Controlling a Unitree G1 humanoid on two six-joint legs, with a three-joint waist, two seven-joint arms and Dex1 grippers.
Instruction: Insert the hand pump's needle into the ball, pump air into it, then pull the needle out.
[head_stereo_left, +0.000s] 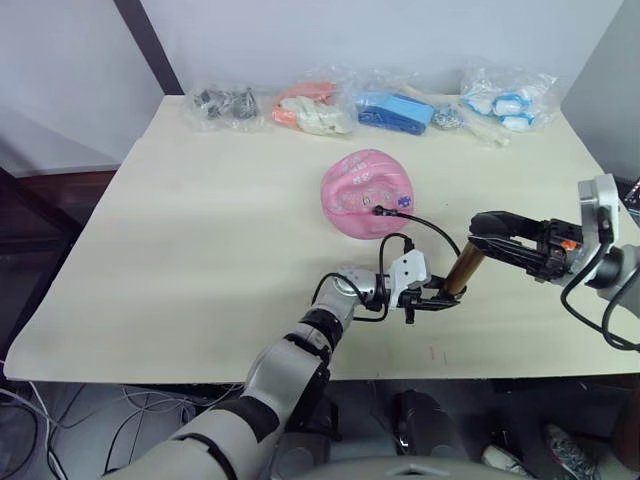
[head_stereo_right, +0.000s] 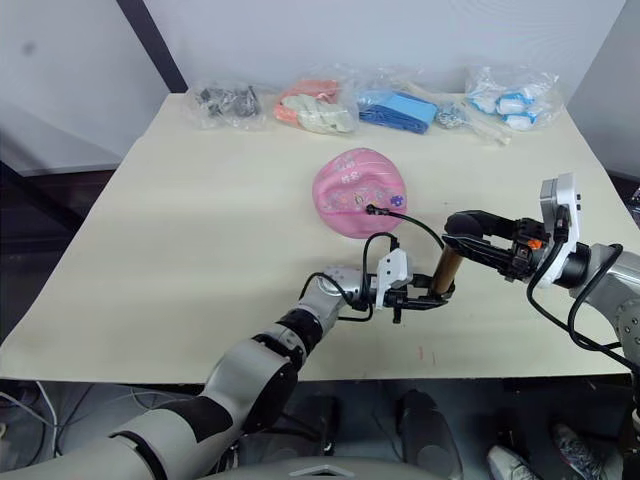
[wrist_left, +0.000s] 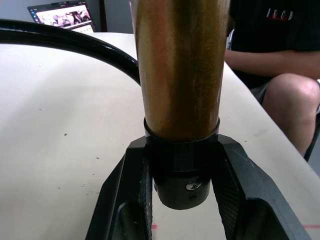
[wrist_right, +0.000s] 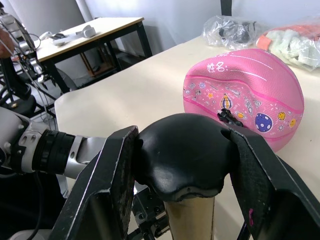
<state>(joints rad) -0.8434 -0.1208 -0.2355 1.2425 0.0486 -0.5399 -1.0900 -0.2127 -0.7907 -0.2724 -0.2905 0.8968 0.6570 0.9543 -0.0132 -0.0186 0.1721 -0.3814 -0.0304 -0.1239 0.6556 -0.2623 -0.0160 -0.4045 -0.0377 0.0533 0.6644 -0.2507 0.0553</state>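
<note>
The left gripper (head_stereo_left: 432, 300) sits near the front edge of the table (head_stereo_left: 200, 230), its two black fingers closed on the lower black end cap of the hand pump (head_stereo_left: 462, 272) — the left wrist view shows the cap pinched snugly between both pads, with the gold-brass barrel rising straight out of it. The pump is held tilted above the table in front of the ball (head_stereo_left: 367, 193) and a little to the right of it. A thin black hose (head_stereo_left: 425, 222) curves from the pump's upper end to the ball, where the needle (head_stereo_left: 380, 210) with its small black fitting meets the pink skin on the side facing the pump; how deep it goes in cannot be told. The ball rests on the table, visibly dented on top. To the right of the pump, the right gripper (head_stereo_left: 488, 243) clamps the pump's black top handle (wrist_right: 182, 152) between its fingers, a little over half open around it. Behind the ball, along the table's far edge, lie several plastic bags (head_stereo_left: 400, 105) of small parts.
</note>
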